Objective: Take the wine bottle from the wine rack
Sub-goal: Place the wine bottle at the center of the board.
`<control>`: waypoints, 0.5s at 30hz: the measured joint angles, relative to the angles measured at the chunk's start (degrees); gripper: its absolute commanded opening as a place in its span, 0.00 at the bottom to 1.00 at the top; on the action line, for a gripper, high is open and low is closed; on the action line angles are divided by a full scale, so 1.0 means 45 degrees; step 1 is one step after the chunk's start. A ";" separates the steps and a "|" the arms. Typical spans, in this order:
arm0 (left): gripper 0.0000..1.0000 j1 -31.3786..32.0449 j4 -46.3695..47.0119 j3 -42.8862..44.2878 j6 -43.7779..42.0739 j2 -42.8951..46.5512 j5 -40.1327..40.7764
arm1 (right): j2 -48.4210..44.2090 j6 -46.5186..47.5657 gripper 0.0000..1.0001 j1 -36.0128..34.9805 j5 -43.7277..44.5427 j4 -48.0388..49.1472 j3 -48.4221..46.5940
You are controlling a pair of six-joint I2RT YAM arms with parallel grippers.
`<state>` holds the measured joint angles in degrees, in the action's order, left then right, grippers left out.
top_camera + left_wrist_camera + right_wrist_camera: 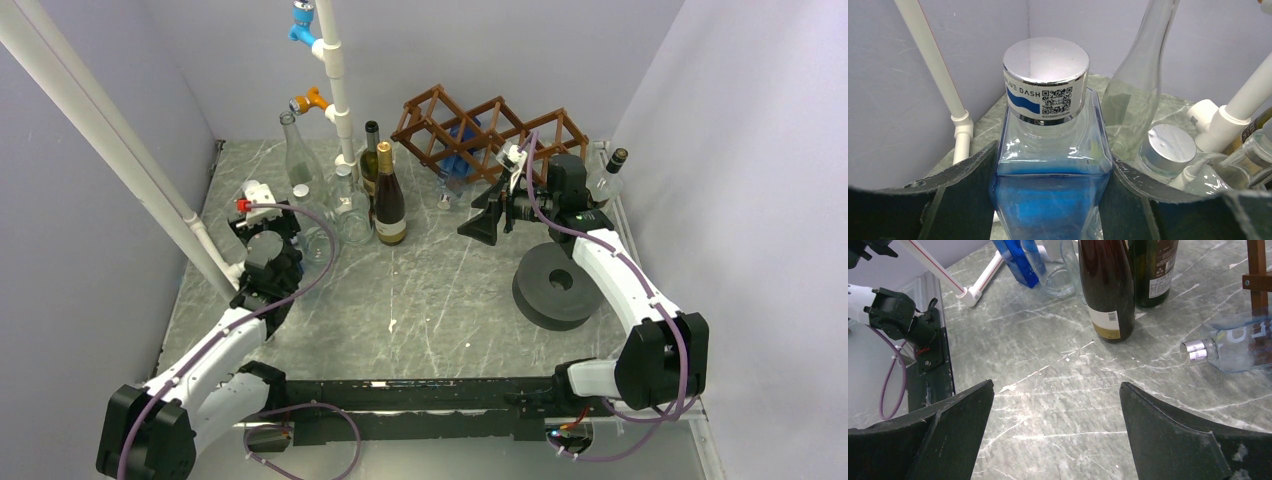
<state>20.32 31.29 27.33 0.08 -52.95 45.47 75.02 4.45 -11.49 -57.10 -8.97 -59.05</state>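
Observation:
The brown wooden wine rack (pixel 492 128) stands at the back of the table. A clear bluish bottle (pixel 458 158) lies in one of its lower cells, silver cap pointing forward. In the right wrist view this bottle (pixel 1235 347) lies at the right, beside a rack slat (pixel 1257 265). My right gripper (pixel 488 222) is open and empty (pixel 1055 430), well above the table in front of the rack. My left gripper (pixel 285 215) is at the back left, its fingers (pixel 960 200) pressed on both sides of a square blue bottle (pixel 1050 150) with a silver cap.
Two dark wine bottles (pixel 388 195) and several clear glass bottles (pixel 296 150) stand round a white pipe (pixel 335 80) at the back left. A grey foam ring (pixel 557 285) lies under the right arm. Another bottle (pixel 608 175) stands at the rack's right end, by the wall.

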 measured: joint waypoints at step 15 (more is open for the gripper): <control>0.99 -0.0024 -0.1253 0.0277 0.1171 0.1792 -0.0063 | 0.0000 0.0000 1.00 0.0000 0.0005 0.0000 0.0005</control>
<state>20.21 25.65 28.58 5.34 -44.88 45.19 75.02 4.45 -11.49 -57.08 -8.97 -59.02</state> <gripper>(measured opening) 0.994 0.994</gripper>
